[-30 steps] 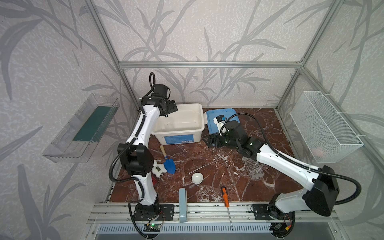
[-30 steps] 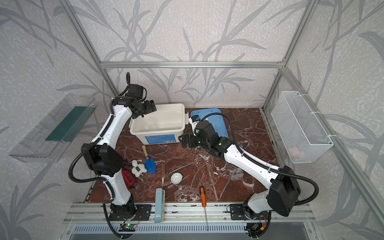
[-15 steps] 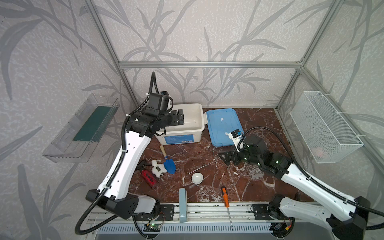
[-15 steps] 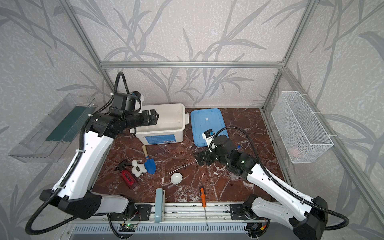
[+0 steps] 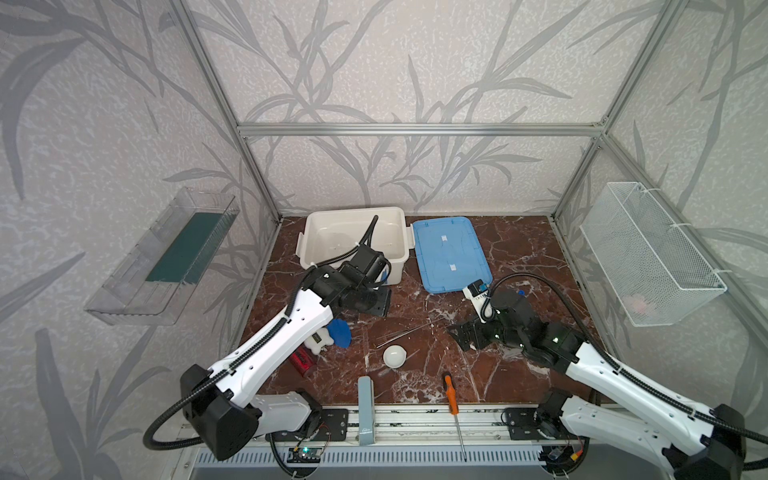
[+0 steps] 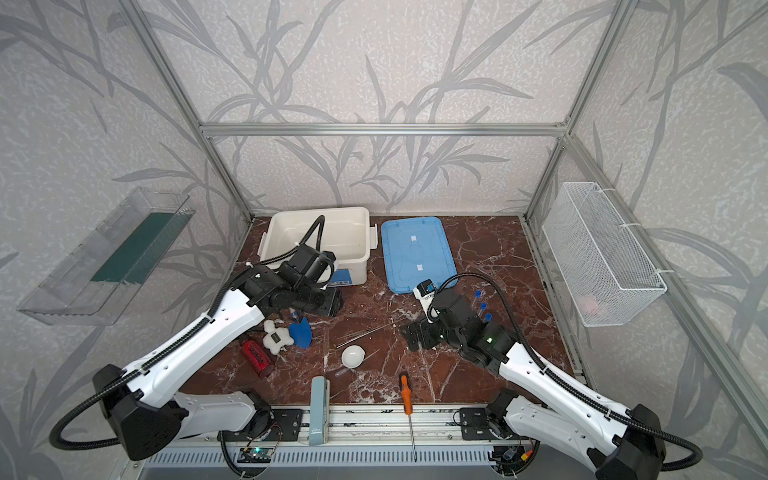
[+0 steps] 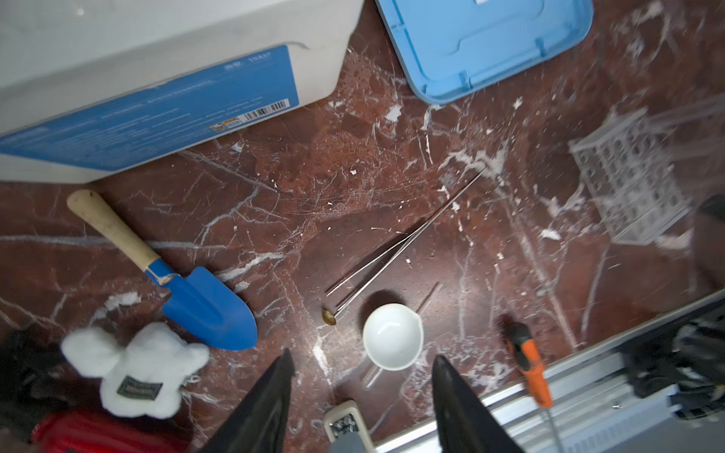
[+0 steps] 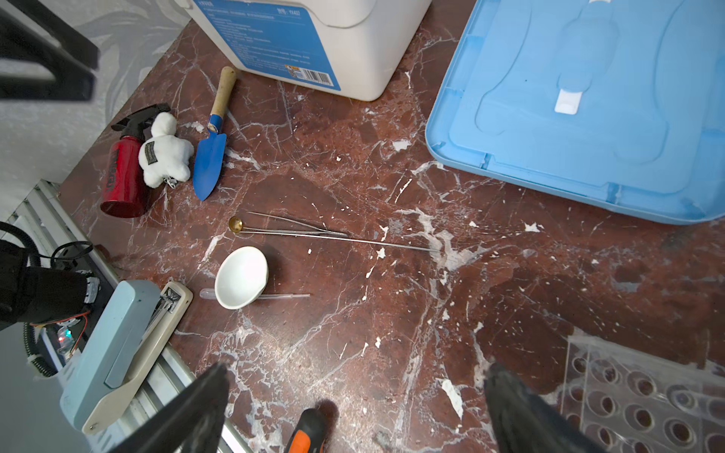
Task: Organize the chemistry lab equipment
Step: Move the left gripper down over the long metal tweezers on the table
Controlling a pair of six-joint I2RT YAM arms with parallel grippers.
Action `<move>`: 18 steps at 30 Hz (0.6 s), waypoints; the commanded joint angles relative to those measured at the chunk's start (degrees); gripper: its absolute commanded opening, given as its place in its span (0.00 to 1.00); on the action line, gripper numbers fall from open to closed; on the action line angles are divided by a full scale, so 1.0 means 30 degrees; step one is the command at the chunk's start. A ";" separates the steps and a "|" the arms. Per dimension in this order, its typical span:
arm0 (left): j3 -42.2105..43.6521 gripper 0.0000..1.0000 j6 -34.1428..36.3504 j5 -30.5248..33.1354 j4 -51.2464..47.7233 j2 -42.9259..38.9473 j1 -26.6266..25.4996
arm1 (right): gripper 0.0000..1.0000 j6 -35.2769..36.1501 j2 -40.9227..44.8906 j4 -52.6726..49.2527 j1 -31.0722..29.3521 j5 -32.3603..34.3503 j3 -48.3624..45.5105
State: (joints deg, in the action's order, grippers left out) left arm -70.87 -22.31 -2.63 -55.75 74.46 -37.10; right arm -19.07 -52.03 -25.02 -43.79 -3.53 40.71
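Left gripper (image 7: 363, 356) and right gripper (image 8: 357, 366) hang, jaws parted and empty, above open counter (image 8: 353, 176); the white bin (image 7: 117, 39) carries a blue barcode label (image 7: 157, 113), print unreadable.

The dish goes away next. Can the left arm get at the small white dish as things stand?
Probably yes. The left gripper hangs open and empty near the small white dish, with nothing over it; only the thin rods and a clear pipette lie close.

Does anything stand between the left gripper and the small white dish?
Nothing visible does. The open left gripper faces the small white round dish directly; a thin clear pipette lies partly hidden by it.
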 commanded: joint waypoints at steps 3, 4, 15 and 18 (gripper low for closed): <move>0.1987 0.58 -0.0708 0.0096 0.3548 0.1666 -0.0494 | 0.99 -0.0699 0.0644 0.0694 0.0095 0.0766 -0.0509; 0.2389 0.57 -0.0907 0.0104 0.4097 0.2212 -0.0529 | 0.99 -0.0729 0.0593 0.0625 0.0095 0.0792 -0.0560; 0.4697 0.53 -0.1603 -0.0258 0.7207 0.5400 -0.1267 | 0.99 -0.0772 0.0048 0.0538 0.0095 0.0620 -0.0613; 0.4787 0.53 -0.1438 -0.0176 0.7120 0.5754 -0.1519 | 0.99 -0.0823 -0.0137 0.0602 0.0095 0.0618 -0.0640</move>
State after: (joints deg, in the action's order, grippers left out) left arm -56.82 -26.61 -3.75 -35.73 91.02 -40.91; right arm -21.21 -52.07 -24.08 -43.75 -1.98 39.24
